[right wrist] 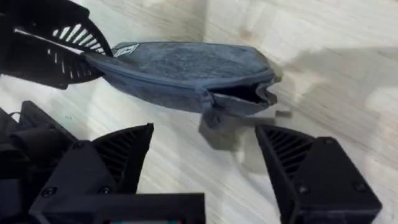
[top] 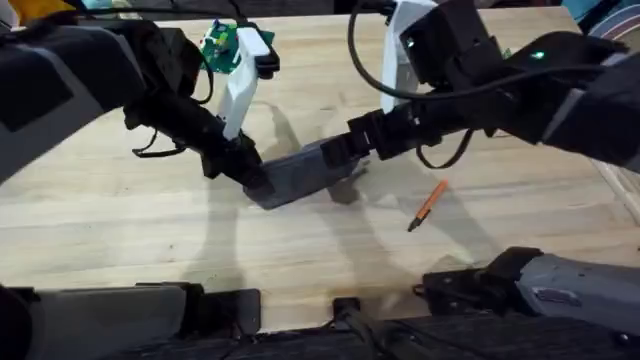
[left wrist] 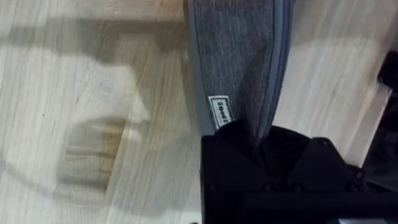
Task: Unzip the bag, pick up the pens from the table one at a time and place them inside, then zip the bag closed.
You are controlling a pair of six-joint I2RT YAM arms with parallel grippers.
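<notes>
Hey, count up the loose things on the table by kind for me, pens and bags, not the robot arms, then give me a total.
Pens: 1, the orange pen
Bags: 1, the grey bag
Total: 2

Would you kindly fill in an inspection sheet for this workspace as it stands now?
Surface: wooden table, bare around the work.
Job's things: grey bag held up over mid-table, partly unzipped at one end; one orange pen beside it, apart.
Clutter: nothing seen.
Grippers: left gripper shut on the bag's end; right gripper open, by the gaping end.
Cables: black cables looping over the right arm.
Surroundings: green circuit board at the far edge.
</notes>
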